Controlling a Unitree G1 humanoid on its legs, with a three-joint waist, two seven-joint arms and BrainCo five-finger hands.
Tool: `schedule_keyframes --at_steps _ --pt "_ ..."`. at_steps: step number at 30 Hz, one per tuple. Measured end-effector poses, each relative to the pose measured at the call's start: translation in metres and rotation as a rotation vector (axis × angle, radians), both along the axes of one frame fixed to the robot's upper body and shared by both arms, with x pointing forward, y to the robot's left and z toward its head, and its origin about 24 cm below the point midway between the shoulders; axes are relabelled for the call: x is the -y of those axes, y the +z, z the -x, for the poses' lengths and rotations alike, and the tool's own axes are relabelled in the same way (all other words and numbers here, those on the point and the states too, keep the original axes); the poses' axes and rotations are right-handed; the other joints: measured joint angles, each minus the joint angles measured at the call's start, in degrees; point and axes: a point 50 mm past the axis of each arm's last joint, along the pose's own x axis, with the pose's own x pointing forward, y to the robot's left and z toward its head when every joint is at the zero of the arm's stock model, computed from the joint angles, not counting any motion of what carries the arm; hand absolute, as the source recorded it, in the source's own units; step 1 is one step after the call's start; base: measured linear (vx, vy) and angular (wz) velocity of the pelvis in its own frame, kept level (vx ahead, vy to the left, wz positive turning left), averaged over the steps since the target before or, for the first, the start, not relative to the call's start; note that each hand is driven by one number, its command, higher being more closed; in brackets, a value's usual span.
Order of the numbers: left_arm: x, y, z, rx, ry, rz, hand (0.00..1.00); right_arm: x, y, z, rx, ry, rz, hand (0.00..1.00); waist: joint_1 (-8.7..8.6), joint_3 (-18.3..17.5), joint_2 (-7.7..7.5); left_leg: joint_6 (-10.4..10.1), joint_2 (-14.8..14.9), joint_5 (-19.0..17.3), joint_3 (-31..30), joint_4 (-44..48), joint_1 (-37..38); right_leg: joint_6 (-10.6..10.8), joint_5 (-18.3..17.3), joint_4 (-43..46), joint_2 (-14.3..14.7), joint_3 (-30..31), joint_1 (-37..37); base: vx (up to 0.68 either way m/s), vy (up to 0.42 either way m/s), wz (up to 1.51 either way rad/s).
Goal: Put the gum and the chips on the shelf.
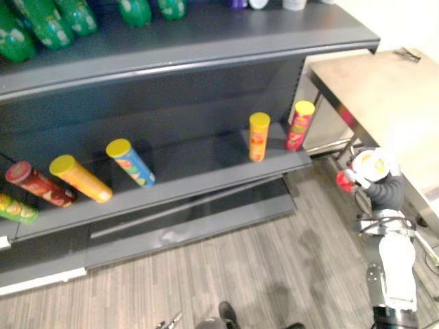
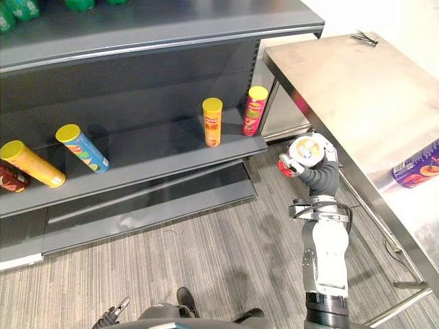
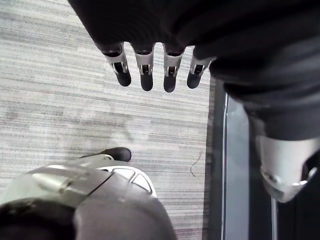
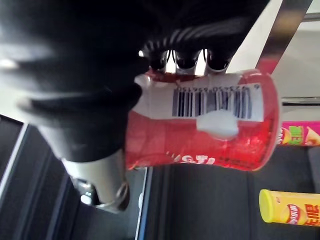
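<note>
My right hand (image 2: 321, 178) is shut on a red gum jar (image 2: 304, 152), its fingers and thumb wrapped round the body (image 4: 210, 125). It holds the jar in the air between the steel table's edge and the right end of the dark shelf (image 1: 199, 177), about level with the middle board. The jar's white end faces up toward me. My left hand (image 3: 146, 70) hangs low over the floor with straight fingers and nothing in it.
On the middle board two yellow-lidded cans stand upright at the right end, one orange (image 1: 258, 137) and one pink (image 1: 300, 125). Several cans stand upright further left. A purple can (image 2: 415, 168) stands on the steel table (image 2: 343, 75). Green bottles line the top shelf.
</note>
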Motion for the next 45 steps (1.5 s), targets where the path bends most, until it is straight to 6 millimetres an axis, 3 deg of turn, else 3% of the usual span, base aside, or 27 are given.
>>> schedule_keyframes --at_steps 8,17,19,23,25,27,28,29,30,32,36,37,38,39,40,42,45 --pt "-0.005 0.001 0.003 0.007 0.072 -0.013 0.00 -0.012 -0.005 -0.004 -0.021 0.025 0.010 1.00 1.07 0.87 -0.96 0.46 -2.34 2.25 1.35 -7.06 4.13 -0.27 1.67 -3.37 1.27 6.75 0.21 -0.01 0.027 -0.11" --pt "0.003 -0.001 0.001 0.029 0.075 0.033 0.00 -0.024 -0.017 -0.007 -0.082 0.118 0.032 1.00 0.82 1.42 -1.01 -0.70 -1.50 5.12 1.54 -10.78 4.49 0.26 2.01 -8.01 5.19 7.88 0.35 0.06 -0.082 -0.03" --pt "0.004 -0.001 0.000 0.031 0.072 0.035 0.00 -0.033 -0.022 -0.009 -0.106 0.158 0.036 1.00 1.39 1.50 -1.14 -0.59 -1.01 5.19 1.25 -9.92 3.97 0.27 2.02 -7.60 5.32 7.71 0.48 0.10 -0.055 0.14" --pt "0.003 0.003 -0.019 0.080 0.031 0.026 0.00 -0.046 -0.028 -0.014 -0.139 0.219 0.048 1.00 2.35 2.75 -1.73 0.56 1.38 2.02 -2.04 0.46 -1.92 0.50 2.25 -5.75 4.54 5.93 0.80 0.10 -0.027 0.56" --pt "0.004 0.005 -0.024 0.104 0.030 0.030 0.00 -0.054 -0.027 -0.019 -0.139 0.259 0.061 1.00 3.98 3.81 -1.58 0.76 1.46 1.00 -3.62 1.35 -2.14 0.78 2.77 -3.86 3.88 7.32 1.40 0.05 0.066 0.55" --pt "0.005 0.004 -0.021 0.098 0.037 0.036 0.00 -0.060 -0.027 -0.019 -0.140 0.291 0.070 1.00 4.81 4.23 -0.88 1.25 -0.12 0.54 -7.54 -0.27 -0.93 -0.02 2.95 3.79 1.23 14.33 0.51 0.09 0.138 0.80" --pt "0.008 0.003 -0.020 0.088 0.013 0.035 0.00 -0.060 -0.027 -0.019 -0.144 0.296 0.078 1.00 4.21 4.80 0.35 2.14 -0.76 0.65 -10.59 -1.14 0.26 -5.63 3.04 12.68 -0.45 24.36 -3.78 0.09 0.156 0.98" --pt "0.007 0.004 -0.021 0.085 -0.004 0.029 0.00 -0.060 -0.028 -0.018 -0.148 0.297 0.077 1.00 3.52 4.88 0.99 2.37 -0.70 0.65 -12.65 -1.02 0.25 -5.56 1.19 14.76 1.02 31.66 -5.49 0.10 0.130 1.58" --pt "0.004 0.005 -0.024 0.088 -0.046 0.008 0.00 -0.059 -0.031 -0.016 -0.160 0.300 0.076 1.00 2.34 5.18 1.61 2.55 -1.14 1.00 -17.37 -2.16 1.24 -1.50 -4.83 14.62 6.82 46.26 -8.05 0.12 0.076 1.47" --pt "-0.001 0.004 -0.019 0.064 -0.048 -0.008 0.00 -0.064 -0.040 -0.011 -0.191 0.326 0.072 1.00 1.85 5.33 0.78 2.96 -3.42 1.98 -20.29 -4.67 5.23 0.41 -6.93 11.50 10.04 53.60 -8.68 0.19 0.049 1.37" --pt "-0.004 0.004 -0.017 0.052 -0.046 -0.019 0.00 -0.074 -0.037 -0.007 -0.178 0.372 0.077 1.00 1.51 4.76 -0.67 2.18 -5.20 1.50 -23.83 -5.38 7.66 0.65 -6.71 4.24 13.49 57.11 -11.89 0.16 0.000 0.74" --pt "-0.004 0.004 -0.017 0.052 -0.046 -0.018 0.00 -0.074 -0.038 -0.004 -0.176 0.376 0.074 1.00 1.23 4.67 -0.92 1.80 -5.45 1.27 -23.88 -5.11 7.84 1.91 -5.81 1.80 14.00 59.02 -12.33 0.16 -0.035 0.67" --pt "-0.003 0.004 -0.016 0.051 -0.043 -0.016 0.00 -0.074 -0.040 -0.003 -0.187 0.378 0.073 1.00 1.15 4.59 -1.16 0.70 -5.39 0.61 -23.52 -4.55 8.32 3.15 -4.03 -1.32 14.11 59.49 -11.74 0.17 -0.042 0.59" --pt "-0.003 0.003 -0.015 0.050 -0.035 -0.015 0.00 -0.074 -0.041 -0.002 -0.190 0.381 0.072 1.00 1.19 4.61 -1.37 0.21 -5.35 0.31 -23.51 -4.50 8.95 3.09 -2.14 -3.07 14.18 59.59 -11.31 0.17 -0.073 0.26" --pt "-0.005 0.003 -0.011 0.044 -0.008 -0.017 0.00 -0.076 -0.042 -0.002 -0.191 0.386 0.061 1.00 1.66 4.12 -2.25 -1.19 -5.38 -0.56 -23.20 -4.47 9.90 2.95 3.09 -5.56 14.19 60.02 -10.58 0.17 -0.123 -0.08" --pt "-0.006 0.003 -0.005 0.040 0.030 -0.014 0.00 -0.078 -0.041 -0.002 -0.182 0.391 0.047 1.00 2.10 3.44 -2.77 -3.38 -3.74 -2.04 -21.71 -3.83 10.18 2.66 3.44 -8.07 15.83 60.51 -9.54 0.16 -0.169 -0.31" --pt "-0.003 0.001 -0.008 0.042 0.036 0.002 0.00 -0.076 -0.043 0.000 -0.194 0.393 0.047 1.00 1.94 3.07 -3.14 -4.49 -1.72 -2.76 -20.69 -3.88 9.43 2.59 3.43 -11.61 17.97 60.39 -9.16 0.12 -0.174 -0.31"
